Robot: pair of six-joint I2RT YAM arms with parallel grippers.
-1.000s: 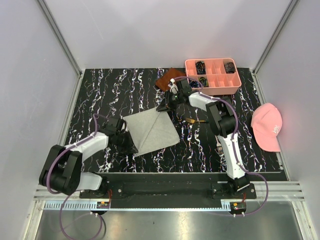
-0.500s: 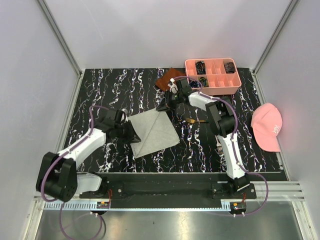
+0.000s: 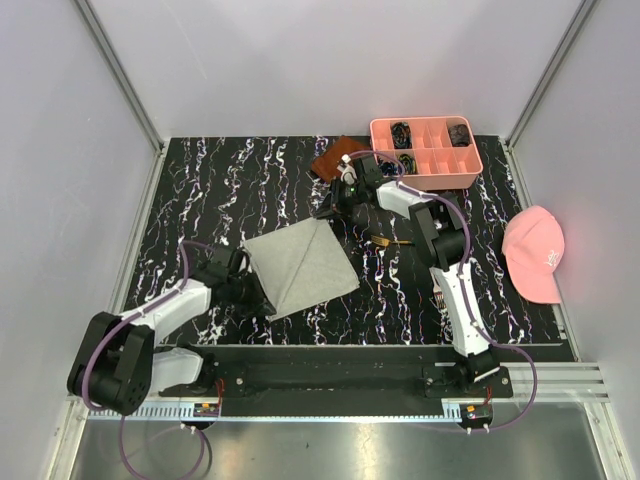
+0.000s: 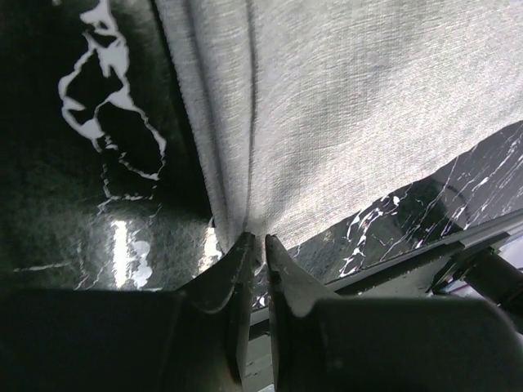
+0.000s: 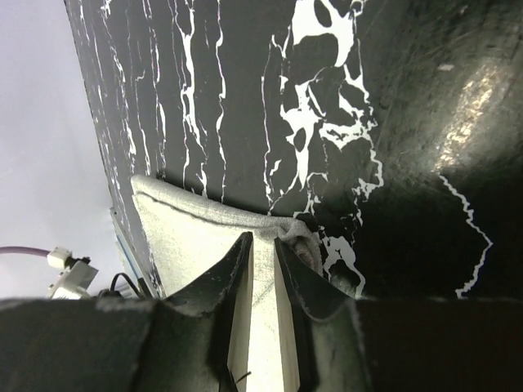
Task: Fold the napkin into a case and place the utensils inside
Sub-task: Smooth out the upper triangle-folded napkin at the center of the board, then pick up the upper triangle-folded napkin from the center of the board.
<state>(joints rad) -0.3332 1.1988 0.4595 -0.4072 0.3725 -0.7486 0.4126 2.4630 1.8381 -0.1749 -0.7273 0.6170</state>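
Here, low and left of centre in the top view, the left gripper (image 4: 257, 242) presses on the near corner of the napkin (image 3: 300, 262), fingers shut. The napkin lies flat at mid-frame with 1 diagonal crease. To its right lie 2 utensils, the fork (image 3: 440, 296) lower and the dark piece (image 3: 392, 241) higher. Above centre, the right gripper (image 5: 262, 242) rests on the napkin's far corner.

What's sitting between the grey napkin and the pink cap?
Seen from above, the right arm crosses the stretch from napkin to cap, with a dark, gold-ended utensil on the napkin's side and a fork beside the arm.
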